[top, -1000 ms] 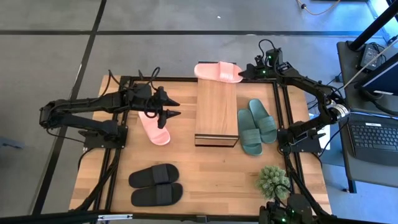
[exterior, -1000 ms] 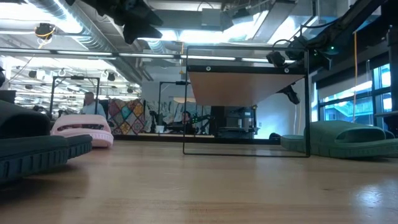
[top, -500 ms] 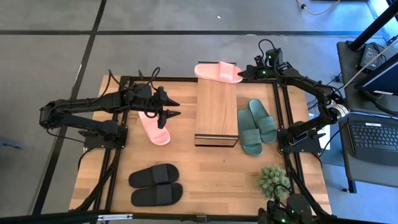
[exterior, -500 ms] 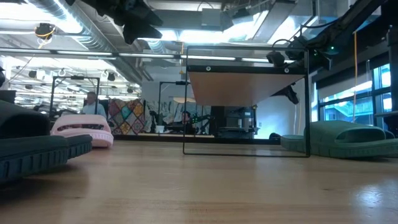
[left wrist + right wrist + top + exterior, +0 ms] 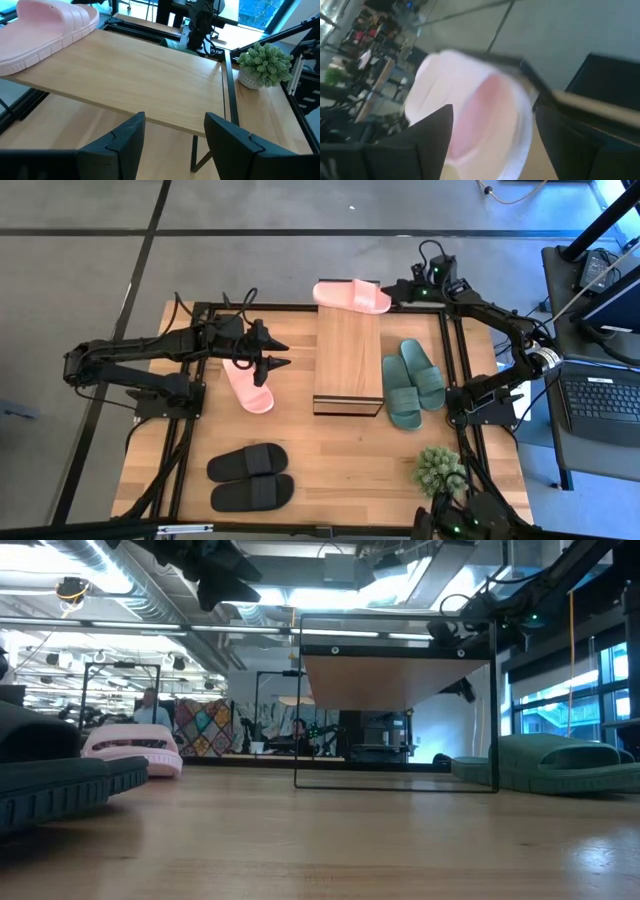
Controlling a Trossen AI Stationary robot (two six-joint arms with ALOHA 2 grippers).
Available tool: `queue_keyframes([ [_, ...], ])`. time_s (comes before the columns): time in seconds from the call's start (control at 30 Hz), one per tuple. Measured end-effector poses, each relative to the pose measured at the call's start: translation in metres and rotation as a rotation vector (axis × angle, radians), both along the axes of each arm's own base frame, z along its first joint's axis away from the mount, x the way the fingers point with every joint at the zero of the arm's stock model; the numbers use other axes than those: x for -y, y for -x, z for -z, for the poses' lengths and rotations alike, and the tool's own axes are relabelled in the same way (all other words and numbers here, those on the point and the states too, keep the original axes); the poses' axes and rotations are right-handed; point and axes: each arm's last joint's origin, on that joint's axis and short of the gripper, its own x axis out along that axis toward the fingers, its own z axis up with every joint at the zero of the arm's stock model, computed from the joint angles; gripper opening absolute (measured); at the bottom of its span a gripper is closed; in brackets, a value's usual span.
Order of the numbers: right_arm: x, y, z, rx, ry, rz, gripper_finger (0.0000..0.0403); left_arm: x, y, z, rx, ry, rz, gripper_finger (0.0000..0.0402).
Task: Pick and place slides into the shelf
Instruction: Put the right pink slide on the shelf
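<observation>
Across the wooden tabletop [image 5: 330, 455], we see the narrow light-wood shelf with thin black frame [image 5: 348, 360] now carrying one light pink foam slide [image 5: 351, 295] at its far end. Our right gripper [image 5: 400, 291] has just spread open and drawn back, so that slide is placed. Our left gripper [image 5: 280, 352] hangs open and empty above the other pink slide [image 5: 247, 386]; we read no brands or writing.

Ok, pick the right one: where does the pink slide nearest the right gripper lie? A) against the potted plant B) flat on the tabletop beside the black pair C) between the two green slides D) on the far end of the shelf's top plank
D: the high view shows that pink slide lying across the far end of the shelf, just ahead of the right gripper, whose fingers stand apart from it.
</observation>
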Motion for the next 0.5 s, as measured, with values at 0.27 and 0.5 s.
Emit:
queue_keyframes([
  [0.27, -0.006, -0.004, -0.025, -0.028, 0.354, -0.084, 0.0282, 0.0, 0.0, 0.0, -0.002, 0.018, -0.008, 0.0197],
  [0.5, -0.049, -0.029, -0.045, 0.048, 0.59, -0.488, 0.0283, 0.0, 0.0, 0.0, -0.002, 0.02, -0.009, 0.0197],
])
